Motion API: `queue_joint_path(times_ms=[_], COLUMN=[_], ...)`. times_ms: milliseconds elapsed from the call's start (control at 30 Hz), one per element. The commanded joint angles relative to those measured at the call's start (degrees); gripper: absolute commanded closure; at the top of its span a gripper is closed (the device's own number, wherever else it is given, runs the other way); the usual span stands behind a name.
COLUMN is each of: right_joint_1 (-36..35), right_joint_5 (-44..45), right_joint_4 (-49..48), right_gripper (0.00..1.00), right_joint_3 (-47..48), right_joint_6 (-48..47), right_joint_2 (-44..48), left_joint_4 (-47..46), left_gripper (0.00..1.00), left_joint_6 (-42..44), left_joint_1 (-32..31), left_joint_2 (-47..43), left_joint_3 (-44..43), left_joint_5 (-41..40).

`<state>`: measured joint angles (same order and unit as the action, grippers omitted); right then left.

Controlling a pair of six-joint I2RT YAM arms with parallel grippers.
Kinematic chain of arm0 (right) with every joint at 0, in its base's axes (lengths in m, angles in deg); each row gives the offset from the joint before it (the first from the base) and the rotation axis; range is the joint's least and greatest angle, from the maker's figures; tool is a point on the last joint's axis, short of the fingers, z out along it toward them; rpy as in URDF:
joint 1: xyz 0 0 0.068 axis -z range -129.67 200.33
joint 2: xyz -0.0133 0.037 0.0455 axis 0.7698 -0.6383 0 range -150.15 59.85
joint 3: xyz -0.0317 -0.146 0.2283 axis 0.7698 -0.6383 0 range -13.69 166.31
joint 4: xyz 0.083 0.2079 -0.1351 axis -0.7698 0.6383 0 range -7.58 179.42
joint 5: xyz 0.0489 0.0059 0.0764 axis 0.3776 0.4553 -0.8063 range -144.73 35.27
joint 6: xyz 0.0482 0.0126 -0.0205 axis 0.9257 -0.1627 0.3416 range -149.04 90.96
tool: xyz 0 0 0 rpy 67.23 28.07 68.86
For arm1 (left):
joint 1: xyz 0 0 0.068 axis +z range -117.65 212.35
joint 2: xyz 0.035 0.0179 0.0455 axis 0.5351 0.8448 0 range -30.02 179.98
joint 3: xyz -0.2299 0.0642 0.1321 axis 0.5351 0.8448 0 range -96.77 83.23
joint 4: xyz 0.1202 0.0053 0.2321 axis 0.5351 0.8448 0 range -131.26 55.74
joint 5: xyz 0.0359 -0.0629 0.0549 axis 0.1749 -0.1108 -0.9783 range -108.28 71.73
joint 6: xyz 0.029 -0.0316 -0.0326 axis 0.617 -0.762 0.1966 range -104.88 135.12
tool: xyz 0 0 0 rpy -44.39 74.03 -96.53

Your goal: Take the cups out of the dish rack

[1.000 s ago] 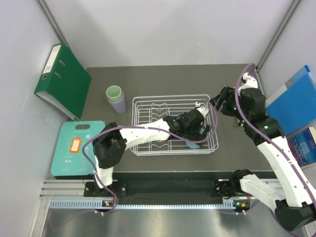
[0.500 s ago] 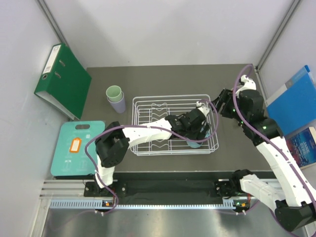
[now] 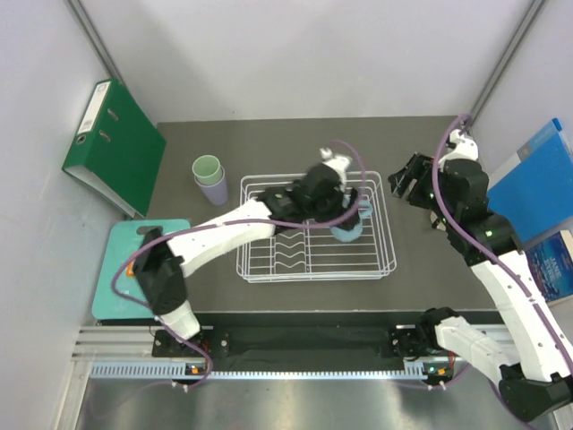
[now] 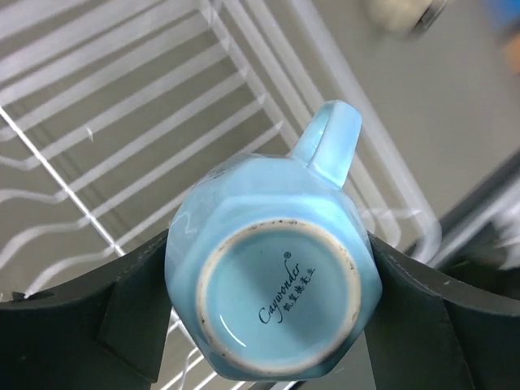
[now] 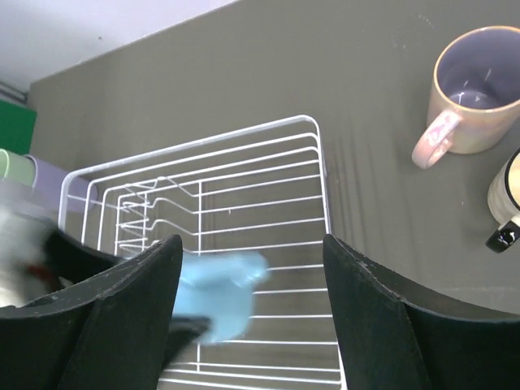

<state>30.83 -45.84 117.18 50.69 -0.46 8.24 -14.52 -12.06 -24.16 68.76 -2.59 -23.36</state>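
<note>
Four cups stand outside the dish rack [image 3: 313,260]: mint cup [image 3: 207,167] in lavender cup [image 3: 214,191] left, pink cup [image 5: 471,89] and cream cup [image 5: 508,195] right. Left fingers [image 4: 81,325] grip the blue cup [image 4: 272,284] above it; right fingers [image 5: 390,325] gape.

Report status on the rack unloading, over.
Left gripper shut on the light blue cup, bottom up over the dish rack. Right gripper open, empty, off the rack's right end. Nothing seen blocking.

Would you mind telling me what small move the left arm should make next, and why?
Probably hold the blue cup over the dish rack: the left gripper is shut on it above the wires, and the right gripper is open and empty.
</note>
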Motion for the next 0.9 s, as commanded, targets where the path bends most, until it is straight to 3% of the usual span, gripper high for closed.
queue_joint_path(times_ms=[0,100,267,467,567,867], right_joint_1=[-0.97,-0.88,-0.80,-0.62,-0.71,-0.79], right_joint_5=[0.88,-1.58,-8.07,-23.80,-26.80,-32.52], right_joint_4=[-3.73,-7.25,-12.43,-21.48,-27.11,-37.74], right_gripper=[0.30,0.30,0.30,0.34,0.37,0.41], right_joint_3=[1.46,-1.18,-5.30,-10.22,-13.91,-18.76], right_joint_6=[1.39,3.49,7.63,10.97,14.04,20.99], right_joint_2=[2.30,3.53,4.59,3.45,4.85,6.53], left_joint_4=[-18.51,-29.51,-58.87,-88.90,-97.80,-95.65], left_gripper=[1.00,1.00,1.00,1.00,1.00,1.00], left_joint_6=[-12.07,-20.85,-33.71,-50.68,-58.14,-56.58], left_joint_1=[8.95,13.96,18.71,20.91,21.00,20.92], left_joint_2=[-11.93,-16.59,-21.17,-17.32,-14.50,-13.09], left_joint_3=[7.84,18.73,33.67,38.09,37.92,37.40], left_joint_5=[13.76,22.82,32.05,39.97,41.38,40.41])
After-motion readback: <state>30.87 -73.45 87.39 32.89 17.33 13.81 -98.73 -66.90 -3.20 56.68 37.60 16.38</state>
